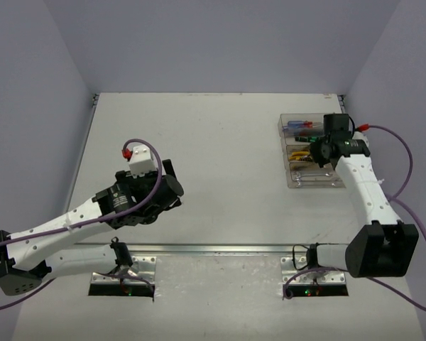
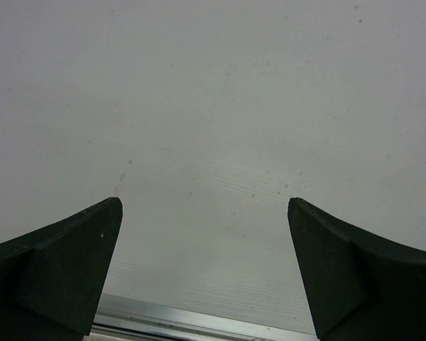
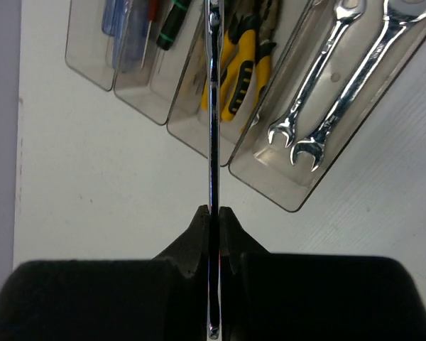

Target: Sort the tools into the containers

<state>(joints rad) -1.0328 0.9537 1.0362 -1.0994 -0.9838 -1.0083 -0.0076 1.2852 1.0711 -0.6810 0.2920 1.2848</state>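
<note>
1. Top external view: the left gripper (image 1: pixel 169 192) hangs over the left middle of the table (image 1: pixel 220 142), well apart from the containers (image 1: pixel 298 183), which sit at the far right. The right gripper (image 1: pixel 318 150) is directly above that row of bins.
2. Left wrist view: the left gripper's fingers (image 2: pixel 64 270) stand wide apart with only bare table between them. A metal rail (image 2: pixel 199 323) runs along the near edge.
3. Right wrist view: the right gripper's fingers (image 3: pixel 199 234) are pressed together on a silver wrench (image 3: pixel 213 142), seen edge-on and pointing toward the bins.
4. Same view: the farthest bin holds blue- and red-handled screwdrivers (image 3: pixel 121 28), the next a black-and-green screwdriver (image 3: pixel 172 21), the third yellow-handled pliers (image 3: pixel 243 71), and the nearest two wrenches (image 3: pixel 326 85).
5. The held wrench lines up over the pliers bin; whether it touches it I cannot tell.
</note>
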